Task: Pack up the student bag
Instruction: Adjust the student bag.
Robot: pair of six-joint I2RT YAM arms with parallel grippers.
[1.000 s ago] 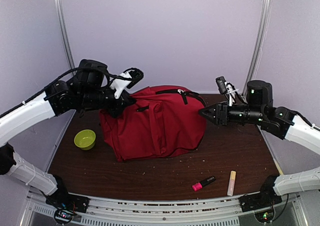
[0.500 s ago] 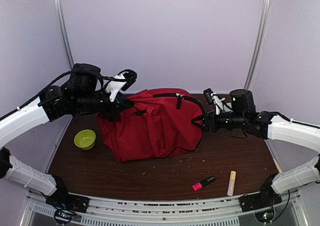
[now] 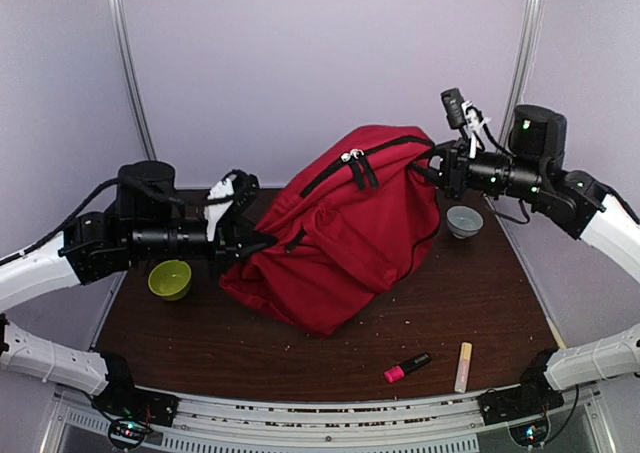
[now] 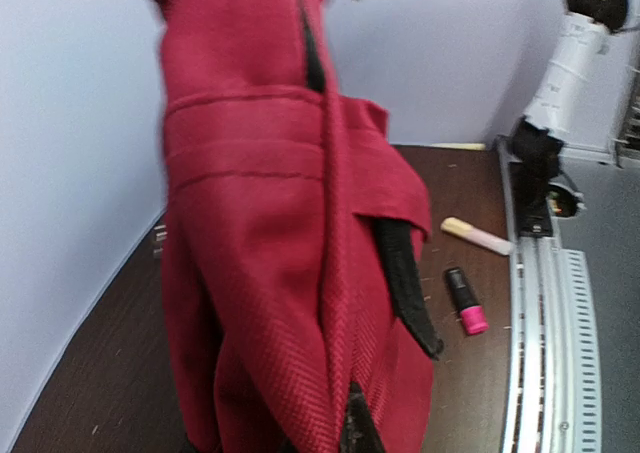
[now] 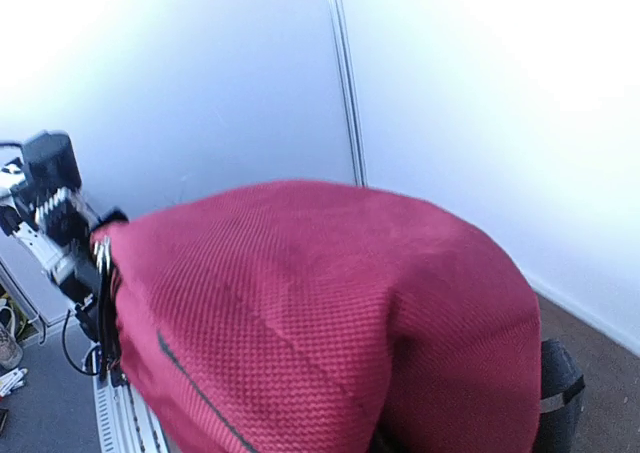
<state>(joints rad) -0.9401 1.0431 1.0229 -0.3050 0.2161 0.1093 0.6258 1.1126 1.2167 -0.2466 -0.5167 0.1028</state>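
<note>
The student bag point(image 3: 350, 233) stands tilted in the middle of the desk point(image 3: 480, 303). Its right top corner is hoisted high and its lower left bulk rests on the wood. The right jaws are closed down narrow on the fabric at that raised corner, and the left jaws are pinched shut on the bag's low left edge, just beside the green bowl point(image 3: 170, 278). The main risk looks like the right-hand hold. It seems to have only a small fold of soft cloth while carrying much of the bag's weight, so the fabric could slide out and the bag flop back down, perhaps onto the grey bowl point(image 3: 464, 220) close by its right side. If the two arms pull apart any harder, the left pinch could tear free instead, or the bag's base could be dragged into the green bowl. Whether the zip along the top is open cannot be told, so lifting may not have exposed an opening to pack through. A second earlier the bag lay slumped low and the right jaws stood open, at its right side. Since then they have clamped and risen, the left arm has dropped lower, and the grey bowl has come into sight. The pink highlighter point(image 3: 407, 367) and pale stick point(image 3: 464, 366) at the near edge have not moved.
</note>
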